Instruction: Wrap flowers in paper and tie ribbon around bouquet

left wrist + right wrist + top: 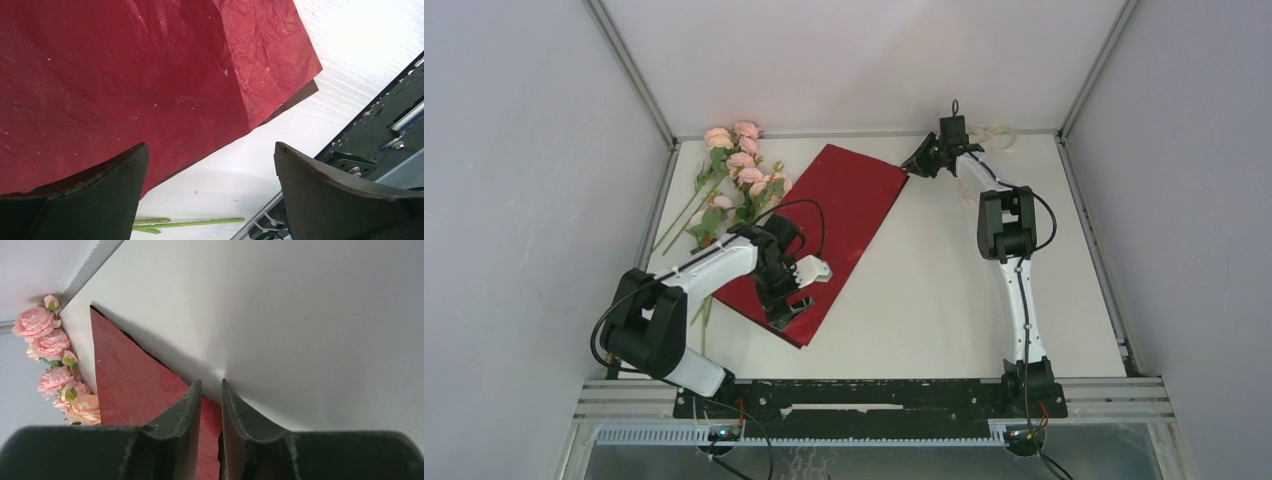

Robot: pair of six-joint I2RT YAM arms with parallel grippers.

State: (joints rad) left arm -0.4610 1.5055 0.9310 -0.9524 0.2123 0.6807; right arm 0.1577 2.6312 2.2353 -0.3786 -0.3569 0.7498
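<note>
**A:** Where does everything lie?

**B:** The paper [844, 215] lies aslant, left of the tabletop's [944, 290] middle; the flowers [739, 165] sit in the far left corner, just beside the sheet rather than on it; the ribbon [996, 135] is bunched at the far edge, toward the right corner.

**A:** And your pincers?

**B:** My left pincer [210, 146] hangs wide open over the sheet's near corner, holding nothing; my right pincer [210, 382] is narrowed to a slit about the sheet's right-hand corner; whether it truly bites I cannot tell.

**A:** What worries you?

**B:** If that hold is slack, I judge the corner will slip free at the first pull; if it is firm and my left comes down on the near corner, the thin crinkled sheet may tear between us; a careless drag could also shove the flowers against the far edge, or fold the paper with no stems inside.
</note>
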